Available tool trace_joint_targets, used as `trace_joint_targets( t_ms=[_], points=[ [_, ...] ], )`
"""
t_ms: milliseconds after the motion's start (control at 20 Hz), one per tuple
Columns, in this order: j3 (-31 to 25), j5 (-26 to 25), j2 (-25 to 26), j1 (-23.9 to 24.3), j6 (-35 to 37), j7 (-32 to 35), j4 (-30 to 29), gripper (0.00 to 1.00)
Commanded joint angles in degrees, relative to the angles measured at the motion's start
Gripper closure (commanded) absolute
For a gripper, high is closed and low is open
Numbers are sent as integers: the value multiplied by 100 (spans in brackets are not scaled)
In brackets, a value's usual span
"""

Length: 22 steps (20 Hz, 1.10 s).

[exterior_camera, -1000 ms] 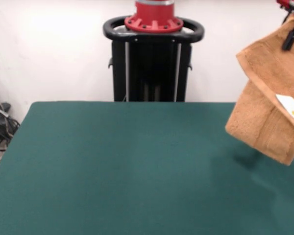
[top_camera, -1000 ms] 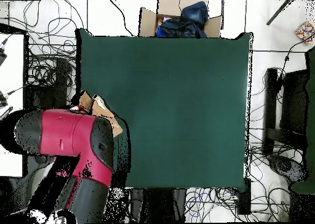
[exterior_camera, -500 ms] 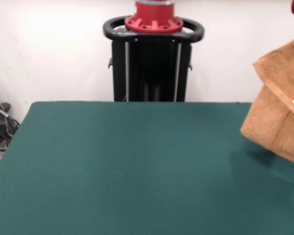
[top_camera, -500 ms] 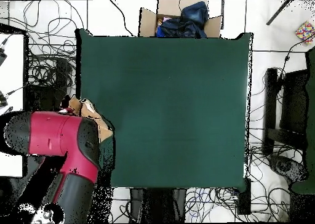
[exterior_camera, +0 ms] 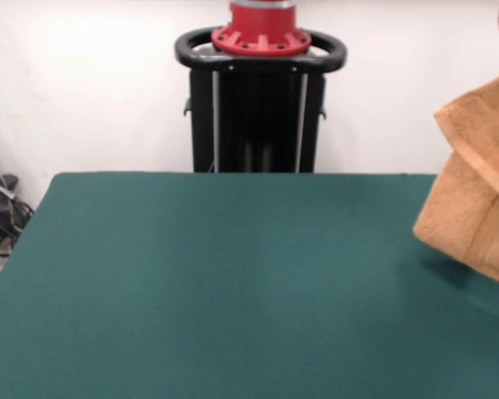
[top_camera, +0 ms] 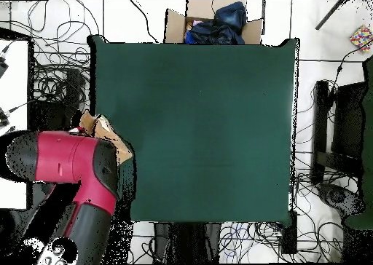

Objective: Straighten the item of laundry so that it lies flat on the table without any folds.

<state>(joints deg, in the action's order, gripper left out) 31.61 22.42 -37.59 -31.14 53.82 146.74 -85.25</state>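
1. One orange-tan towel (exterior_camera: 474, 199) hangs in the air at the right edge of the front view, lifted clear of the dark green table (exterior_camera: 233, 283), with its lower edge just above the table's right side and a faint shadow on the felt beneath it.
2. It is not flat: an upper layer slopes down across a lower one, which makes a diagonal fold line, and the lowest edge runs slantwise. A small sliver of white shows at the picture's right border on the cloth.
3. Its right part is cut off by the frame, so the full outline cannot be seen from the front.
4. The front view shows only a scrap of red and black at the top right corner above the cloth; most of the gripper is out of frame there.
5. The overhead view shows what the front view lacks: the red and black arm (top_camera: 76, 171) reaches over the table's left edge and covers most of the towel, so that only a crumpled tan corner (top_camera: 102, 131) peeks out beside it.
6. The gripper is hidden under the arm in the overhead view, but the jaws are closed on the towel.
7. Beyond the table's top edge in the overhead view sits a cardboard box (top_camera: 213, 23) holding dark blue cloth, which the front view does not show.
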Motion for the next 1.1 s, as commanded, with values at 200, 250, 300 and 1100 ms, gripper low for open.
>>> trace_joint_targets(
  t_ms=[200, 250, 300, 1100],
  points=[
    [-598, 46, -189, 744, -647, 247, -923, 100],
    [-628, -2, -209, 822, -699, 127, -959, 100],
    [-648, -67, -231, 914, -761, -4, -991, 100],
    [-1975, -1670, -398, 3521, -496, -2918, -301, 0]
  ],
)
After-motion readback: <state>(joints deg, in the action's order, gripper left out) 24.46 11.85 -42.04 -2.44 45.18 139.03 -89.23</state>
